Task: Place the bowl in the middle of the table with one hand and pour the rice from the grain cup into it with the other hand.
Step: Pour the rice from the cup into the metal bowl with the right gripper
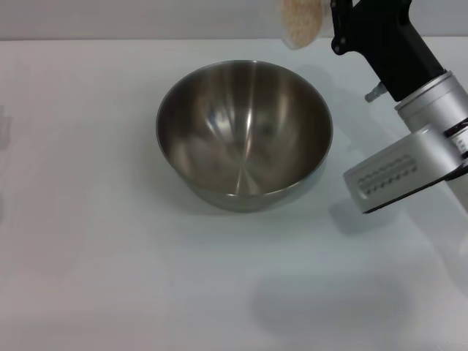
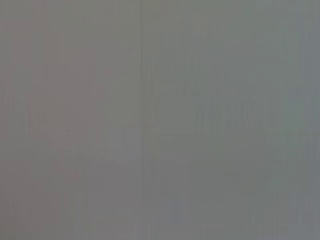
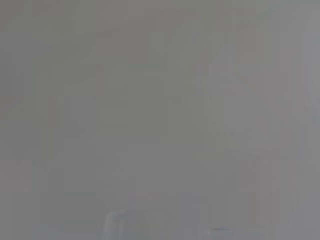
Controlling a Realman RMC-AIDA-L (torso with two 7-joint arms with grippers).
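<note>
Right end effector (image 1: 338,28) grasping grain cup (image 1: 300,22) of rice (image 1: 301,16).
Advice: center over bowl (image 1: 244,135) before tipping.

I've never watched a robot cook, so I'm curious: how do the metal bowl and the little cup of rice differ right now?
The bowl sits on the table; the grain cup is held in the air by the right gripper, beyond the bowl's far rim. The bowl is shiny steel and much wider; the cup is small, clear plastic. The bowl looks empty; the cup shows beige rice inside. The left gripper is out of view.
</note>
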